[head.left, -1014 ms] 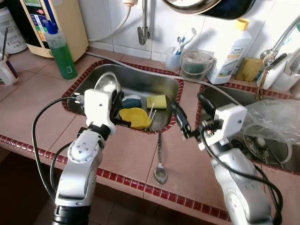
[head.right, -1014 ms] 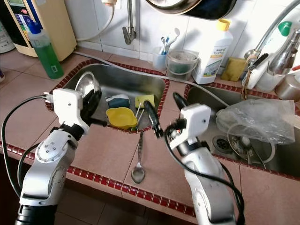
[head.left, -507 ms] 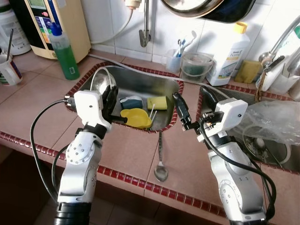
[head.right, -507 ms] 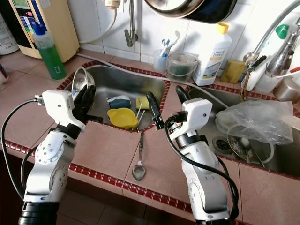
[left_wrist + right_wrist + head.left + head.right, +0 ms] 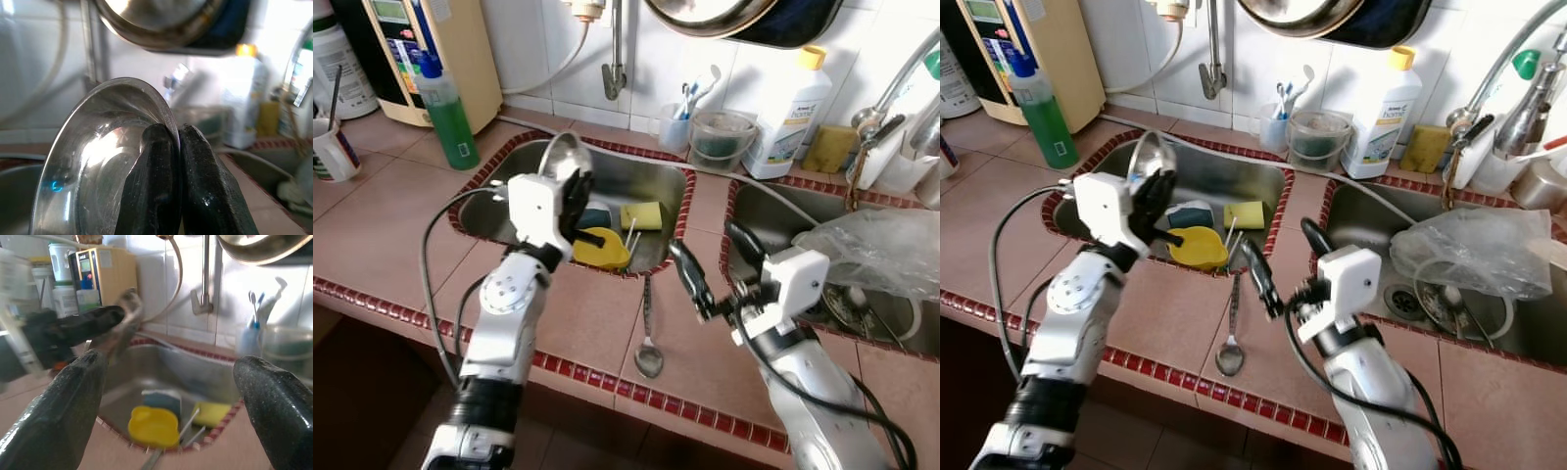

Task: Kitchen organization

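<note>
Head views: the left hand (image 5: 570,188) is pinching the rim of a steel bowl (image 5: 560,157) above the sink (image 5: 1224,171); the right hand (image 5: 1283,259), fingers wide apart and empty, is hovering over the tabletop (image 5: 382,211) beside a spoon (image 5: 649,338). Left wrist view: fingers (image 5: 156,181) are clamping the bowl's edge. Next, probably, placing the bowl somewhere stable.

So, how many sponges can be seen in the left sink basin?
2: a yellow rectangular sponge on the basin floor, and a dark teal sponge beside it, partly behind the left gripper. More could be hidden.
</note>
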`<state>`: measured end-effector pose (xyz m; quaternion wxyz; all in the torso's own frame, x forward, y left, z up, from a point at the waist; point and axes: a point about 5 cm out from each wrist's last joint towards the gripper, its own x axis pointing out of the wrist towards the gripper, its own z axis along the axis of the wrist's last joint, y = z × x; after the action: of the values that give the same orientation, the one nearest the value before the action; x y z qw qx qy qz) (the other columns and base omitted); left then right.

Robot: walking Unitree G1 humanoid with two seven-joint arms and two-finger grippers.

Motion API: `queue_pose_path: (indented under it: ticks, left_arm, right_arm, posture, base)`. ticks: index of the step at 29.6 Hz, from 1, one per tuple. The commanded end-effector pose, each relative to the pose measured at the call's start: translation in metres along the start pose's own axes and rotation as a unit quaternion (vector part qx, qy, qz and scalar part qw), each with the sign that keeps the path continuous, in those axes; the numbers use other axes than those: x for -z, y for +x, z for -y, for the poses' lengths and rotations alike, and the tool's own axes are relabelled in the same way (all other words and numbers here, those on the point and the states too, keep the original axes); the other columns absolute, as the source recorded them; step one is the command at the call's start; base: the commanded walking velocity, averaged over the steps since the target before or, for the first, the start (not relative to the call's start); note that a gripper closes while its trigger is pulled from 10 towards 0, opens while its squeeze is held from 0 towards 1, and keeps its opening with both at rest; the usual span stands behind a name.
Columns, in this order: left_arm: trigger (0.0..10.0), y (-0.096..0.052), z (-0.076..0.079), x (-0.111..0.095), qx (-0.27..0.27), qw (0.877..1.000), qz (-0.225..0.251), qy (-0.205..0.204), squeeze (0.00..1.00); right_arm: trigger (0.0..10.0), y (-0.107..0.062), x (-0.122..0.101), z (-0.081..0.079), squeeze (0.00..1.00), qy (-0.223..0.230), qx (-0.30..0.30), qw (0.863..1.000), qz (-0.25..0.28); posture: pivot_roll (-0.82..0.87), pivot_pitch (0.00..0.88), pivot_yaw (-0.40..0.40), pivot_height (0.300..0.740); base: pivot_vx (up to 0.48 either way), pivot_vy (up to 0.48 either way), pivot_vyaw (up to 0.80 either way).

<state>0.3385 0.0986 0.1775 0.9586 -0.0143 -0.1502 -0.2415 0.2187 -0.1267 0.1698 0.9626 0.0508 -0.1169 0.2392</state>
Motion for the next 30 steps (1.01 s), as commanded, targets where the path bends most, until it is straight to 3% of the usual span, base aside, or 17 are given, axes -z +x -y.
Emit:
queue_pose_path:
  ticks: [1, 11, 25, 30]
  left_arm:
    - [10.0, 0.005, 0.004, -0.002, 0.021, 1.0, 0.004, 0.005, 0.0]
    - [10.0, 0.016, 0.009, 0.018, 0.077, 0.996, -0.035, 0.017, 0.0]
    - [10.0, 0.026, 0.007, 0.022, 0.122, 0.99, -0.056, 0.044, 0.0]
    - [10.0, 0.028, -0.003, 0.019, 0.119, 0.989, -0.058, 0.064, 0.0]
  right_arm:
    - [10.0, -0.004, -0.007, -0.004, 0.0, -0.001, -0.009, 1.0, 0.002]
    - [10.0, -0.037, -0.023, -0.018, 0.0, 0.006, 0.013, 0.999, -0.03]
    - [10.0, -0.061, -0.033, -0.034, 0.0, 0.027, 0.028, 0.997, -0.07]
    - [10.0, -0.064, -0.034, -0.036, 0.0, 0.034, 0.028, 0.996, -0.079]
  posture:
    - [-0.29, 0.105, 0.044, 0.74]
    - [-0.38, 0.203, 0.072, 0.74]
    - [-0.41, 0.281, 0.078, 0.74]
    - [-0.4, 0.285, 0.076, 0.74]
  base:
    - [0.0, 0.0, 0.0]
    - [0.0, 0.0, 0.0]
    - [0.0, 0.0, 0.0]
    - [0.0, 0.0, 0.0]
